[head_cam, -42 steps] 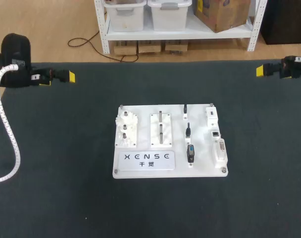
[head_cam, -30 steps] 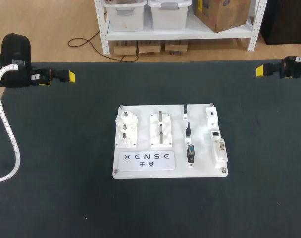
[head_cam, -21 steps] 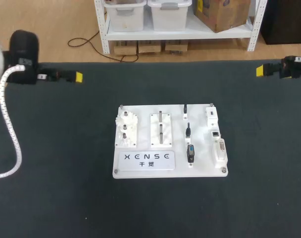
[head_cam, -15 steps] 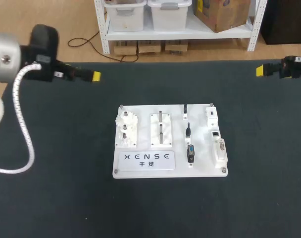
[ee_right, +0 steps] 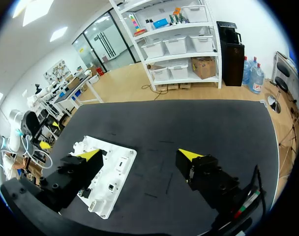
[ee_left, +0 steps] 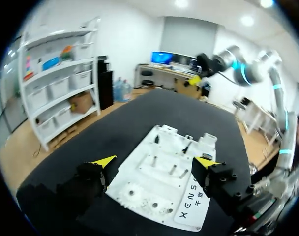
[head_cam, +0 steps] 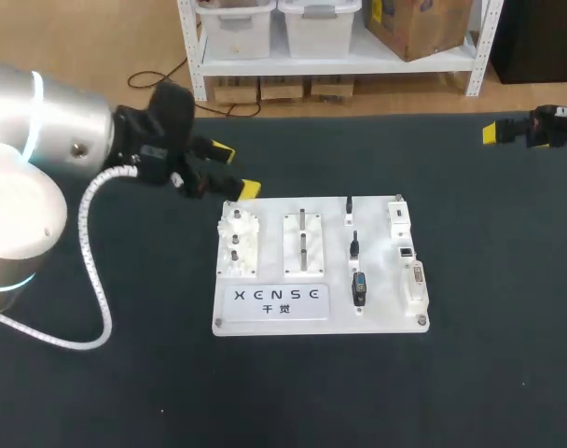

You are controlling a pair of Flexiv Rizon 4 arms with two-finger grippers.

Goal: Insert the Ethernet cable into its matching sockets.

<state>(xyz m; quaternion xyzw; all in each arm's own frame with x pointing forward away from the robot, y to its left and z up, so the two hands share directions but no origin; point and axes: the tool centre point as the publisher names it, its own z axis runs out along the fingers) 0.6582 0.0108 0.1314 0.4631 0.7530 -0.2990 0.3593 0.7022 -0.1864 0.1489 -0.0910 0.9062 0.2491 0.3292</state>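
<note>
Your left gripper [head_cam: 235, 171] hovers by the far left corner of the white board [head_cam: 386, 319], jaws spread wide and empty. The right gripper [head_cam: 493, 133] sits at the edge of the counter [head_cam: 125, 355], jaws likewise open on nothing. The Ethernet cable is likely among the dark plugs [head_cam: 358, 287] in the board's right-hand column, beside the sockets [head_cam: 407, 252], though which one is too small to tell. Expect a light, stiff plug with a fragile latch, so pinch it by the sides of its body.

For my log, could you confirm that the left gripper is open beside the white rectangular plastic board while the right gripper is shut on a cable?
Not quite: the right wrist view shows the right gripper open and empty. The left gripper is indeed open beside the white rectangular plastic board.
</note>
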